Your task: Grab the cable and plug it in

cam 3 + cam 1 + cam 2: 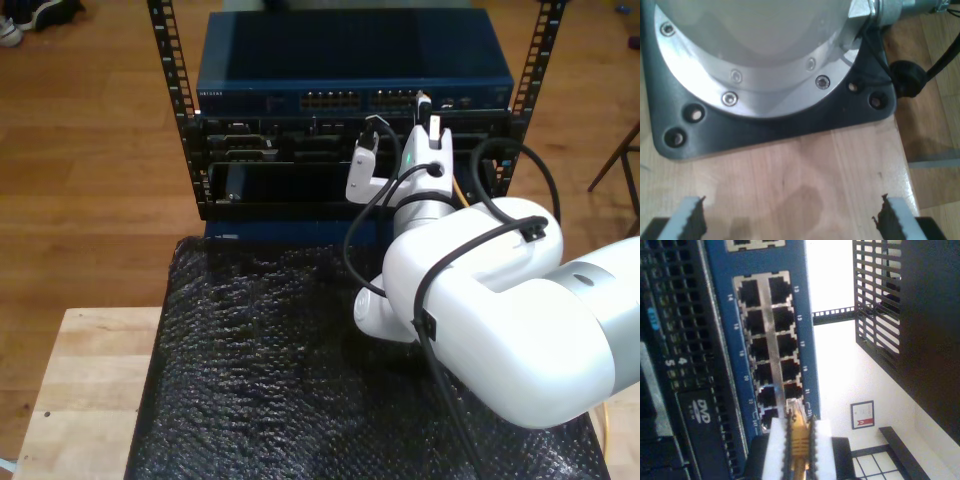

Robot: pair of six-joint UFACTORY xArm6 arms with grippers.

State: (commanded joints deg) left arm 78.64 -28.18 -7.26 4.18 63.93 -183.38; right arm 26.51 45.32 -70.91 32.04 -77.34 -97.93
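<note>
The step in hand looks like the last approach before insertion. In the second wrist view, at the lower middle of the frame, the second gripper [799, 450] is closed on the thin yellow-orange network cable [799, 442], its two white ridged fingers [775, 450] pressing on either side of the cable's moulded boot. The small clear plastic plug [794, 416] juts out past the fingertips and sits right at the nearest sockets of the blue network switch with its double column of dark square ports [722, 295]. Whether the plug has already entered a socket cannot be told, since the fingers and boot hide the meeting point.

In the exterior view, the white robot arm wrapped in black cables [480, 310] reaches from the lower right of the frame up toward the switch [350, 65], mounted in the black metal equipment rack [165, 60] at the upper middle. Black bubble-textured matting [240, 360] covers the pale wooden table [85, 380] below.

The first gripper [790, 220] hangs idle, its jaws wide apart and holding nothing, above pale wood and just short of a dark base plate carrying a round bolted aluminium flange [765, 85].

The next move probably calls for a short, straight push along the plug's axis, keeping it square to the socket so the latch can click home.
</note>
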